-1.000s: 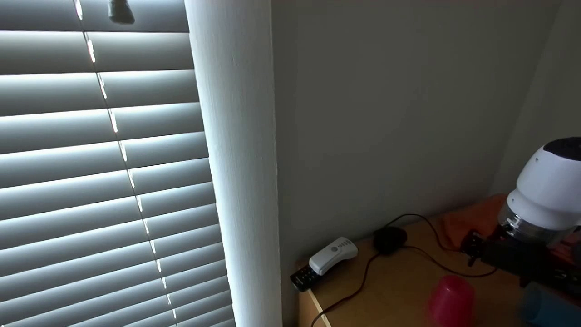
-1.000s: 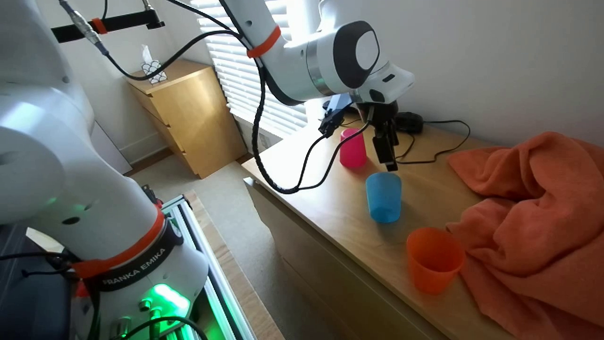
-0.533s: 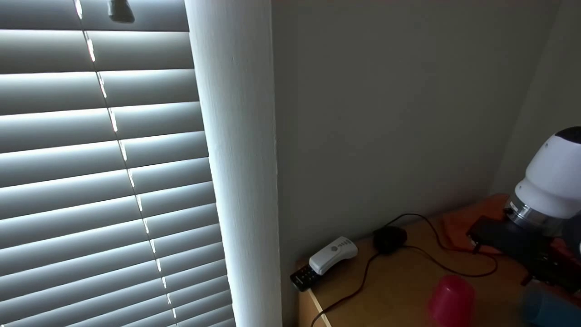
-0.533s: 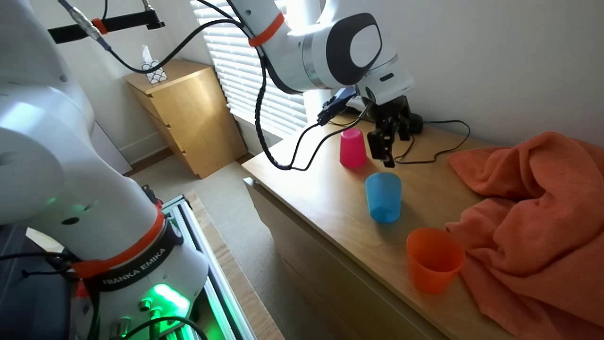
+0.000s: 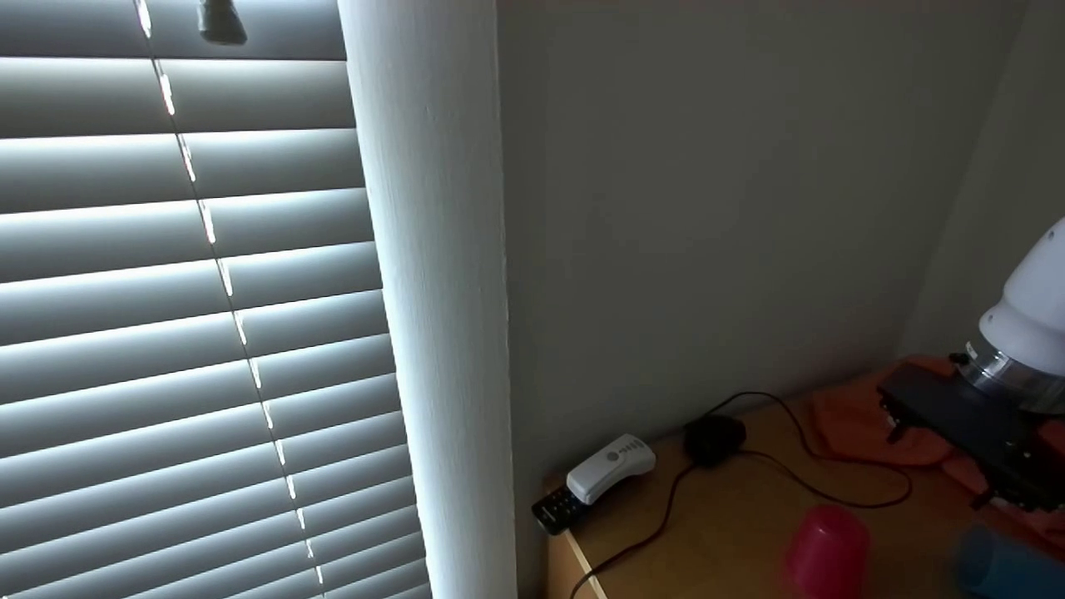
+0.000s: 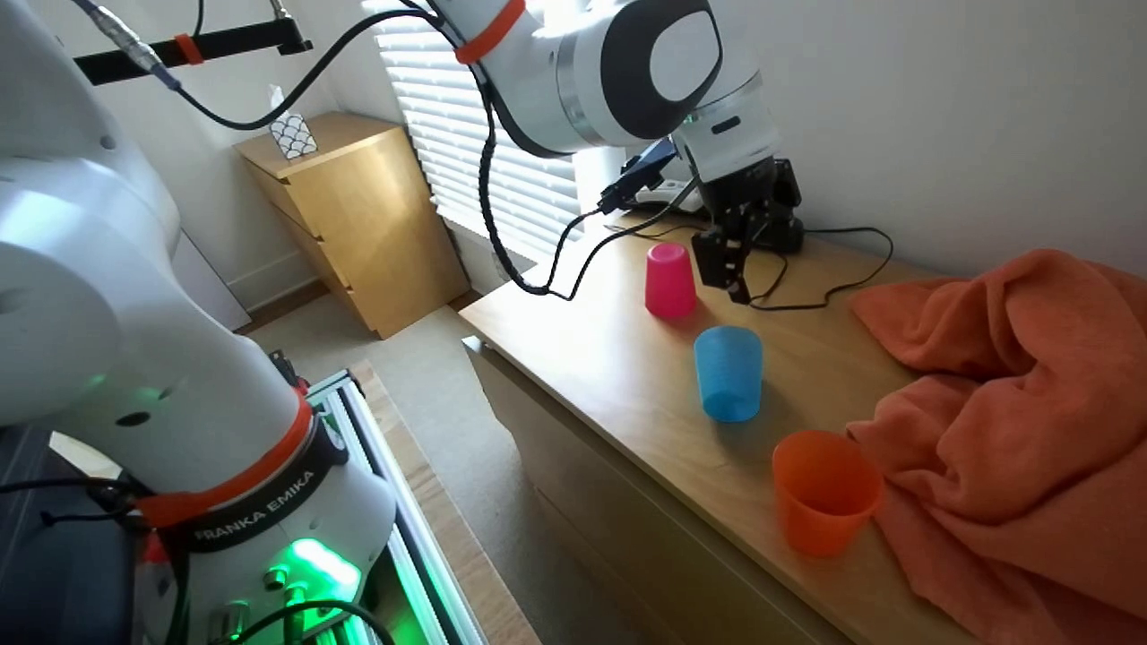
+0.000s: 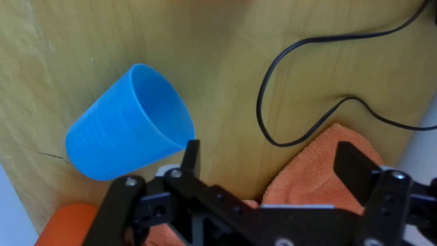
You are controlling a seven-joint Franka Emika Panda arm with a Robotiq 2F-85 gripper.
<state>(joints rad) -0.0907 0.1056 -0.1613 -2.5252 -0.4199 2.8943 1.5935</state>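
My gripper (image 7: 269,150) is open and holds nothing; its fingers (image 7: 193,159) are spread wide over the tabletop and a towel corner. In an exterior view the gripper (image 6: 766,260) hangs above the table, behind a blue cup (image 6: 728,372) and apart from it. That blue cup (image 7: 116,130) lies on its side in the wrist view, its mouth towards the upper right, one fingertip overlapping its rim in the picture. A pink cup (image 6: 670,282) stands upside down further back. Nearer the front, an orange cup (image 6: 824,502) stands upright; only part of the orange cup (image 7: 70,223) shows in the wrist view.
An orange towel (image 6: 1013,430) lies heaped along the wall side. A black cable (image 7: 263,89) loops over the wood from a black adapter (image 5: 714,438). A white remote (image 5: 611,467) rests on a black remote (image 5: 557,509) at the corner. The wall stands close behind.
My gripper has risen a little and turned, and in an exterior view its dark body has swung to show a broader side. It stays open. The cups and the towel have not moved.
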